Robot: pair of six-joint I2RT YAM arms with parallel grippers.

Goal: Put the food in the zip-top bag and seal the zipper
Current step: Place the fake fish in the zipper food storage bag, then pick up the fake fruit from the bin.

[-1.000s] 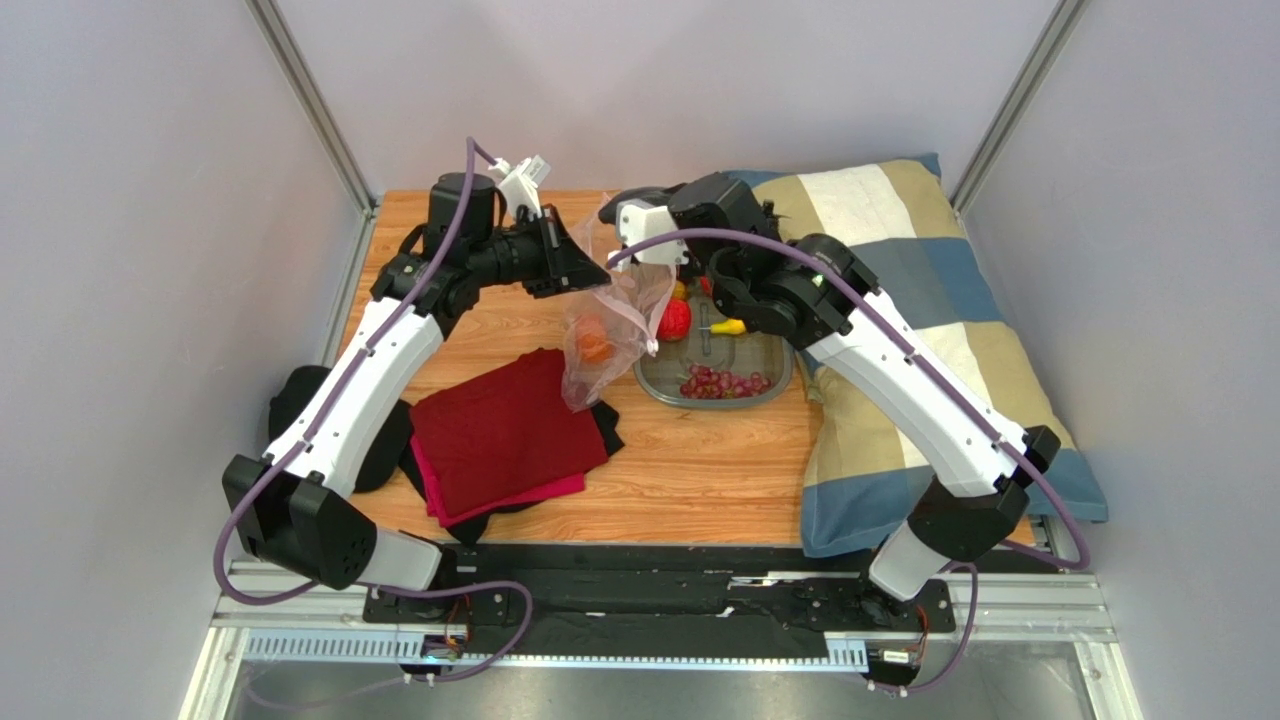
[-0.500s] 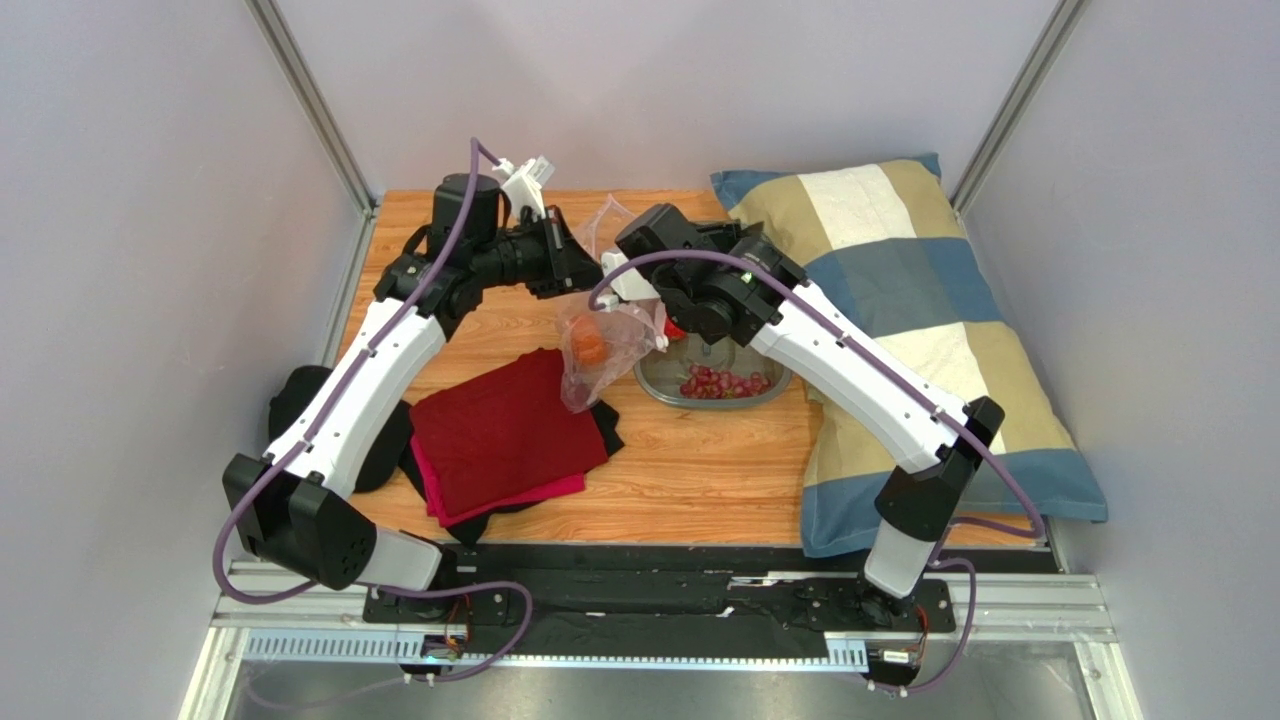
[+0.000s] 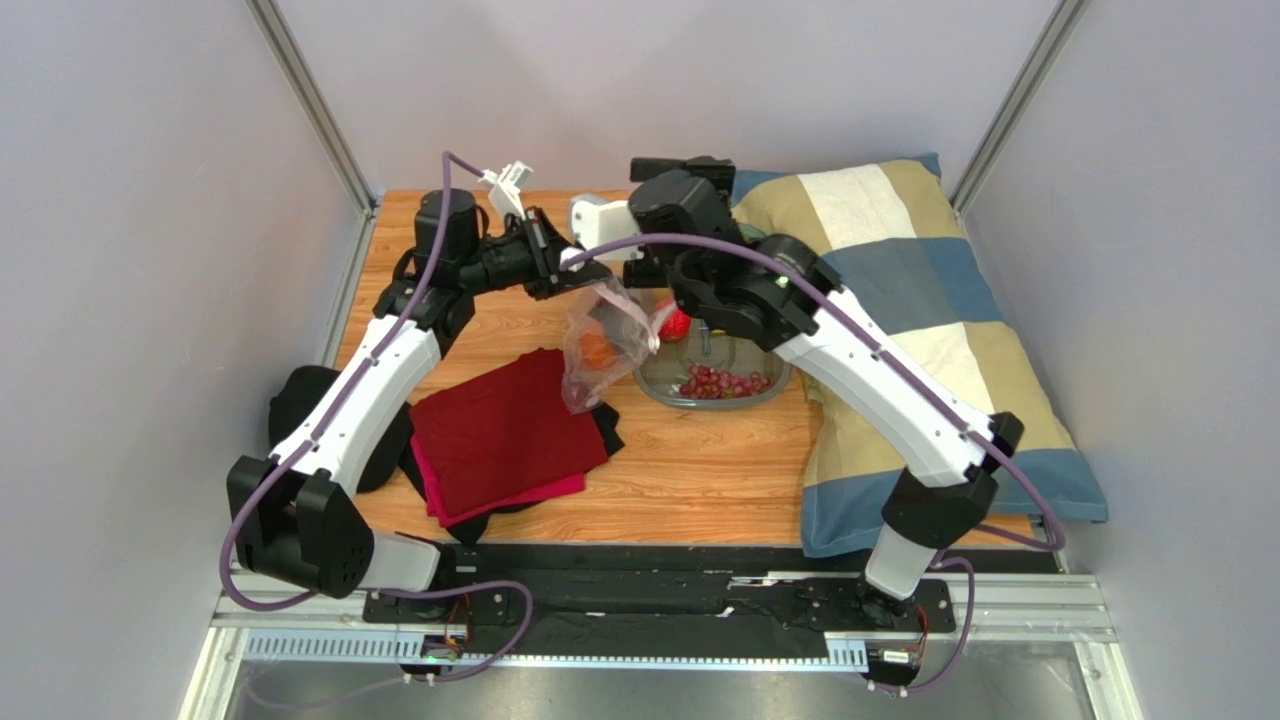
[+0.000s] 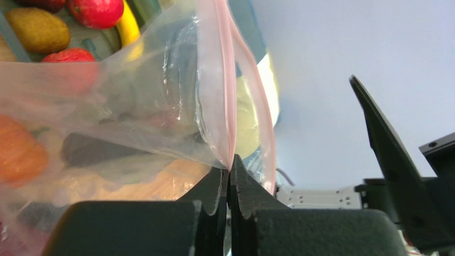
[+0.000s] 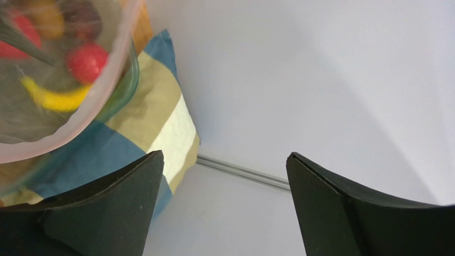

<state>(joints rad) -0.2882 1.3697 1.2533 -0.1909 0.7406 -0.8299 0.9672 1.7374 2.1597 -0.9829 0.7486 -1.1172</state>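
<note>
the left fingers (image 4: 216,186) are clenched tight on the mouth edge of the bag (image 4: 160,106), pinching it right at the pink zipper (image 4: 227,96), which runs up and away from the tips in two strands that part slightly above the grip. the bag hangs down from that hold over the table (image 3: 691,480), its mouth up by the fingers and its lower end near the corner of a red cloth (image 3: 496,428); whether it touches the table cannot be told. inside the bag sits an orange pumpkin (image 4: 18,152), low in the plastic. the right fingers (image 5: 342,208) are spread wide with nothing between them, raised behind the bag's mouth, the pink rim curving past just to their left in the wrist view. beyond the bag is a clear tub (image 3: 781,368) on the table, touching the edge of a checked pillow (image 3: 902,255). in the tub lie purple grapes (image 3: 721,384) at the near side, and farther back a red apple (image 4: 96,10), a yellow banana (image 4: 127,26) and a strawberry (image 4: 72,56), the last seen partly through the plastic. dark cloth pokes out from under the red one.
</note>
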